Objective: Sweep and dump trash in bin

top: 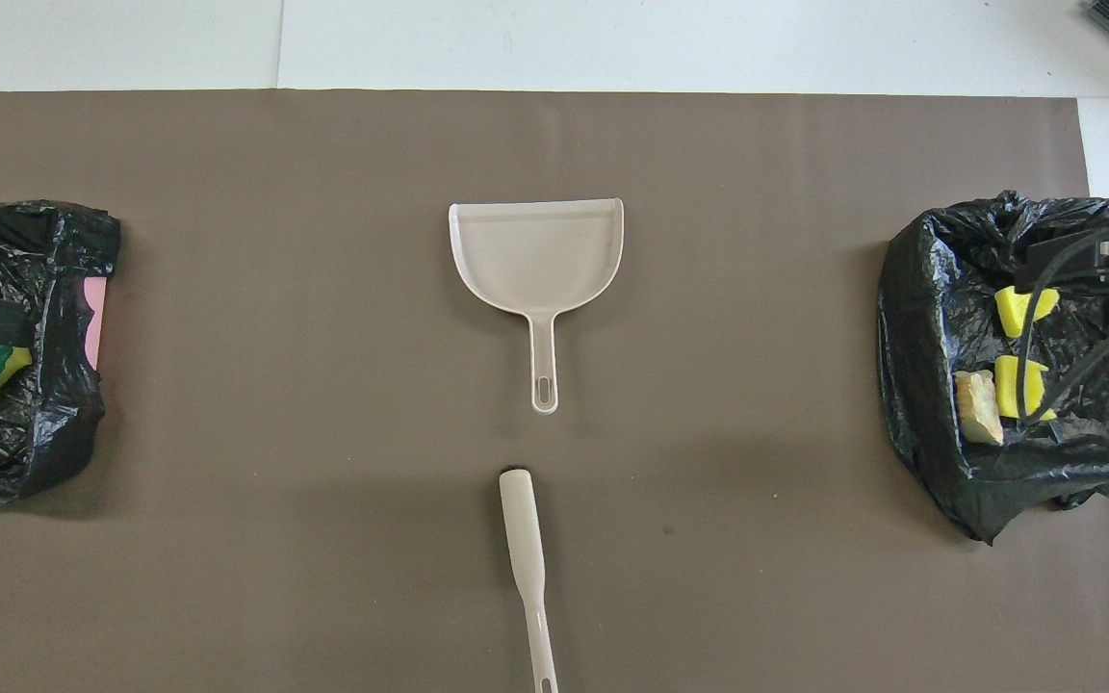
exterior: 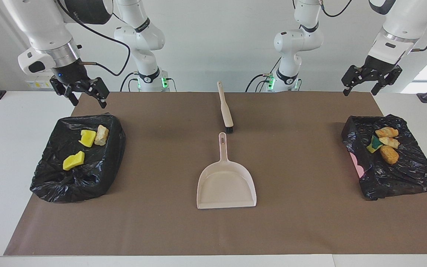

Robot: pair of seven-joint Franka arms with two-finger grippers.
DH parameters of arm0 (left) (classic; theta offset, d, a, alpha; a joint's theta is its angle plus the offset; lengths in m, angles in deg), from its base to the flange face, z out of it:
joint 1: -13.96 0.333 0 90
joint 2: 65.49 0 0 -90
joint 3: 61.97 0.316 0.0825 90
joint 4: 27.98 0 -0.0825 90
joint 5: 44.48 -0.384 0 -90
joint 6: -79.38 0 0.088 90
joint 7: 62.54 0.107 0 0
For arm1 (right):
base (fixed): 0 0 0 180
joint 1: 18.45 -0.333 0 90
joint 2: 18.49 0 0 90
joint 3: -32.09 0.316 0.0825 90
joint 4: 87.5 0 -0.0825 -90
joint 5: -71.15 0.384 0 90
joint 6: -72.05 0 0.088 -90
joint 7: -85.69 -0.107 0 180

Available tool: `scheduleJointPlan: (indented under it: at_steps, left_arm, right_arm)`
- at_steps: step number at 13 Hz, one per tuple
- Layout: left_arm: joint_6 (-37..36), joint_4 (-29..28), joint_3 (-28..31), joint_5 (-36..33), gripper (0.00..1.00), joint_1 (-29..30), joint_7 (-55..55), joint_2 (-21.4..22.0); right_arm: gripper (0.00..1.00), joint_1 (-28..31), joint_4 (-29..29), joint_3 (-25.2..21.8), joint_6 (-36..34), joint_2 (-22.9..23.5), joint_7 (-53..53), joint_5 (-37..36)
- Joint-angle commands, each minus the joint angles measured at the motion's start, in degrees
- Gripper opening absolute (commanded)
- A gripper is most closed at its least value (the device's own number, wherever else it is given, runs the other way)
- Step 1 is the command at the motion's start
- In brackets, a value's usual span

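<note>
The trash lies in two black-bagged bins. The bin (exterior: 72, 181) at the right arm's end holds two yellow sponge pieces (exterior: 87, 138) and a bread lump (exterior: 102, 135); it also shows in the overhead view (top: 920, 318). The bin (exterior: 402, 178) at the left arm's end holds three bread lumps (exterior: 389, 154) and a green-yellow sponge (exterior: 373, 145). My right gripper (exterior: 89, 104) hangs open and empty high over its bin. My left gripper (exterior: 360, 92) hangs open and empty likewise.
A beige dustpan (exterior: 226, 181) lies at the middle of the brown mat (exterior: 310, 167), handle toward the robots. A beige brush (exterior: 226, 111) lies just nearer to the robots, bristles by the dustpan's handle. No scraps show on the mat.
</note>
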Motion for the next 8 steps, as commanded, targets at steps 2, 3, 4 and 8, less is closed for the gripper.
scheduleJointPlan:
  at_steps: [2,3,4,8]
  left_arm:
    - [-1.8,2.74,6.04,1.0,1.0,-3.93,0.06,-0.77]
    - [-1.72,2.56,6.05,0.99,1.0,-3.84,0.15,-0.68]
    - [-1.8,2.56,5.61,0.99,1.0,-3.23,0.15,-0.68]
    - [-1.72,2.38,2.62,0.99,1.0,-1.56,-0.46,-0.5]
  right_arm:
    - [1.0,0.2,-0.53,0.35,-0.29,-0.53,-0.7,0.09]
    - [1.0,0.2,-0.53,0.35,-0.29,-0.53,-0.7,0.09]
    - [1.0,0.2,-0.53,0.35,-0.29,-0.53,-0.7,0.09]
    - [1.0,0.2,-0.62,0.35,-0.46,-0.53,-0.7,0.09]
